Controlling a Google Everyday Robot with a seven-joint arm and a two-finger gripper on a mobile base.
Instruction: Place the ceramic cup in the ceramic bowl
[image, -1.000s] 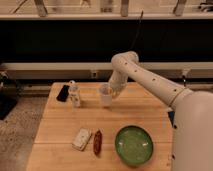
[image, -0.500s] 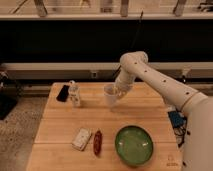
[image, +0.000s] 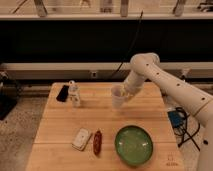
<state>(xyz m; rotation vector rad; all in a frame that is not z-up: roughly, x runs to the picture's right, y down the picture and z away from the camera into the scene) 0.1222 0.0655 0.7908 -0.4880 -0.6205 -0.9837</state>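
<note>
The ceramic cup (image: 118, 96) sits mid-table (image: 60, 125), apparently lifted and held from its right by the gripper (image: 125, 94), likely to clear the wood on the way to the ceramic bowl (image: 134, 145) at front right. The actual grip hides behind the cup, and the arm (image: 170, 87) runs off the right edge.

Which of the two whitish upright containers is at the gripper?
The ceramic cup, the handleless tumbler held by the gripper. The small white capped bottle stands free on the wooden table, beside a flat black object.
</note>
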